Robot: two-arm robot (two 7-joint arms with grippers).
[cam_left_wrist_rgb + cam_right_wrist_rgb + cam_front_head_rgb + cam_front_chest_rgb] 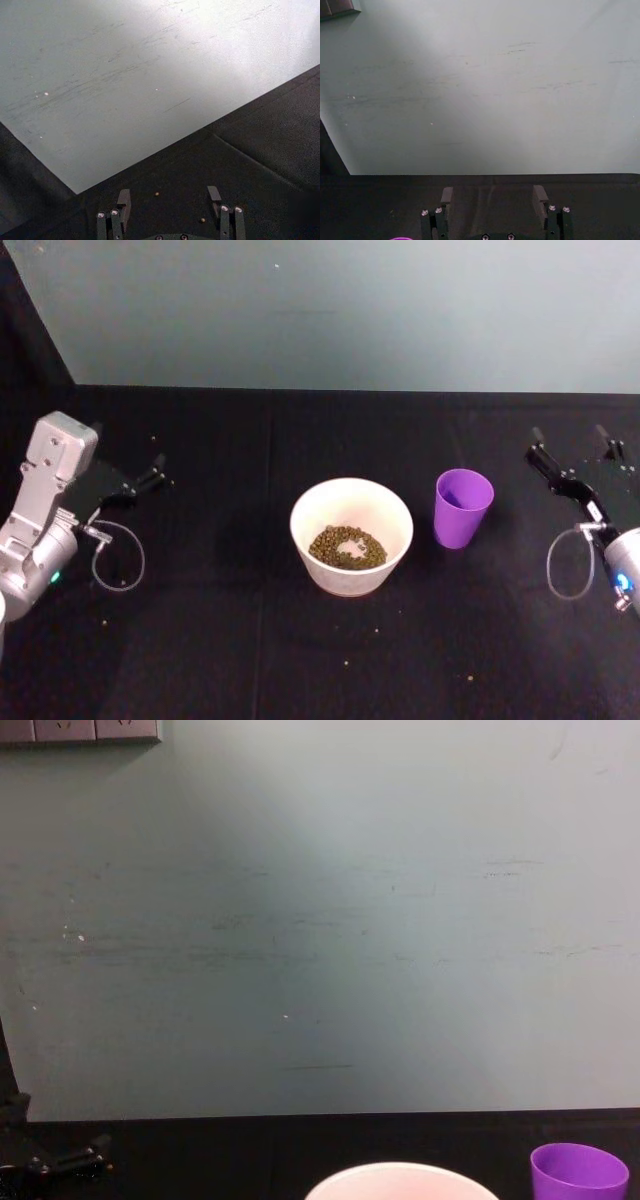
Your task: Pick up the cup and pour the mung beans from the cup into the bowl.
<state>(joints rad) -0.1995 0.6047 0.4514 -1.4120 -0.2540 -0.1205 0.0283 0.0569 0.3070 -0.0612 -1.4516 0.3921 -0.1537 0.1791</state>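
Observation:
The pale bowl [352, 578] stands mid-table with mung beans [347, 547] heaped in its bottom. Its rim [400, 1178] also shows in the chest view. Just to its right the purple cup [462, 507] [579, 1172] stands upright on the black table, and only purple shows inside it. My right gripper [570, 435] [493, 190] hovers open to the right of the cup, clear of it, and a sliver of the cup's rim [400, 238] shows in its wrist view. At the far left my left gripper [150, 475] [168, 192] is open and holds nothing.
A few stray beans [345, 662] lie on the black tabletop in front of the bowl, and others [157, 193] lie near the left gripper. A pale grey-green wall [320, 920] closes off the table's back edge.

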